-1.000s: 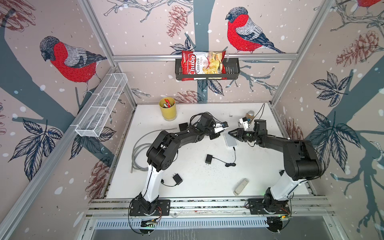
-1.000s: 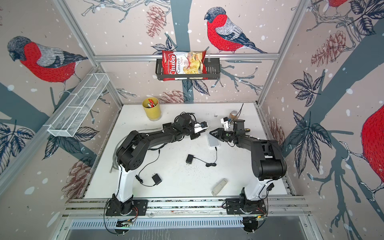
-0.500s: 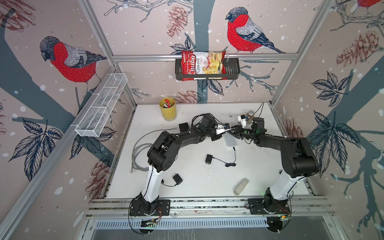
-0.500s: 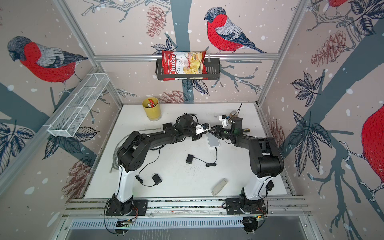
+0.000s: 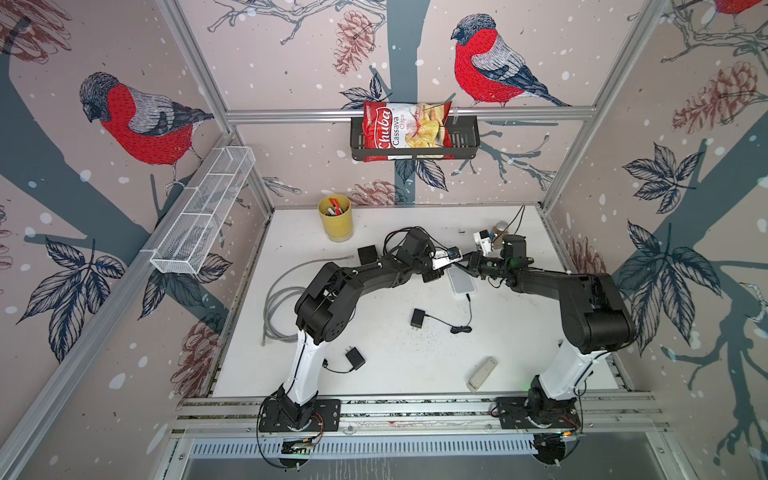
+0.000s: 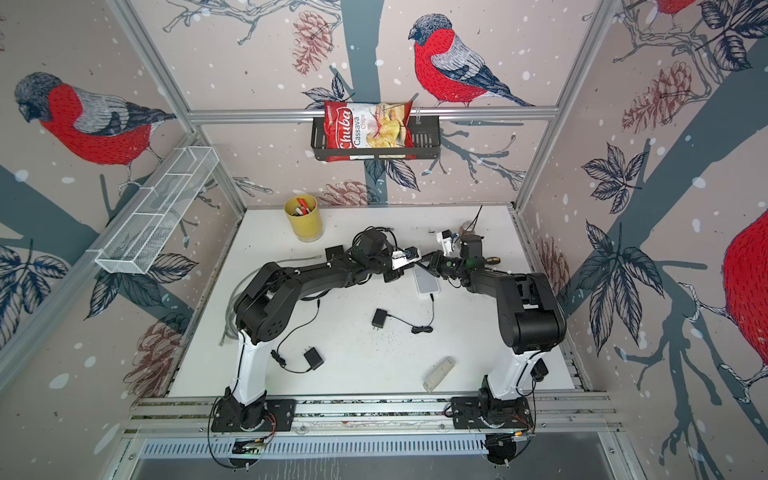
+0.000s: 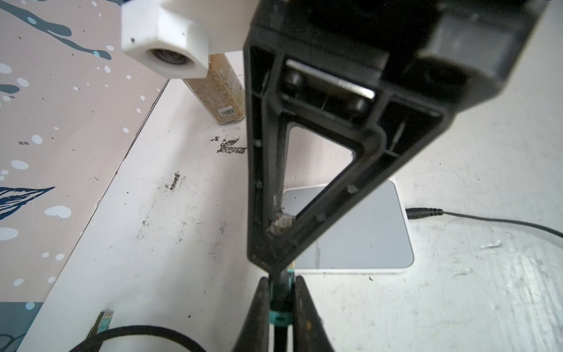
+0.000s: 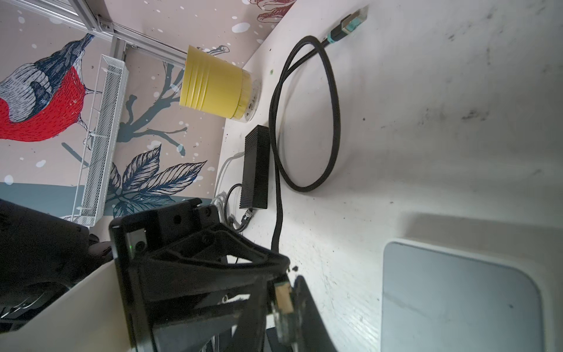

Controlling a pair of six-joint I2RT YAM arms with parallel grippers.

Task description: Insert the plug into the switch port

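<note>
The switch is a flat white box on the table, seen in both top views. Above its far end the two grippers meet tip to tip. My left gripper is shut on the plug's black boot with its teal band. My right gripper faces it, shut on the plug's head, which shows tan between the fingers. The switch lies just beside the held plug; its ports are hidden. The black cable loops away across the table.
A thin power lead enters the switch's side. A spice jar and a yellow cup stand at the back. Black adapters, a grey cable coil, a beige bar and a black box lie around.
My right gripper has moved left to meet the left gripper and closed its jaws on the plug's head. The left gripper has kept its grip and shifted slightly right.
</note>
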